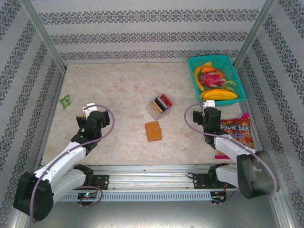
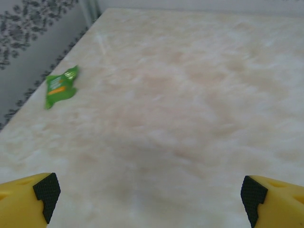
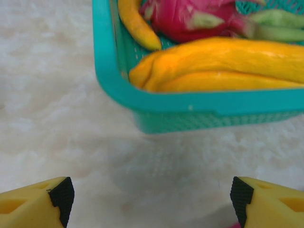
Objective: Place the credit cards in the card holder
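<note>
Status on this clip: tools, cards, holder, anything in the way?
Left tool open, empty. Right tool open, empty, facing teal basket. Credit cards in clear box; card holder closed, lying apart, untouched.

Item 1: snack bag (image 1: 236, 129), pink and orange (partly covered). Large white lettering, apparently "Fruit balk"; the second word is unsure at this distance.
Item 2: green packet (image 2: 60, 87) with an orange patch; lettering blurred, unreadable.
Item 3: cards (image 1: 161, 102); print too small to read.

walls (image 1: 142, 19): grey patterned stripes | tabletop (image 1: 118, 90): pale beige marble | corner posts (image 1: 43, 35): metal
</note>
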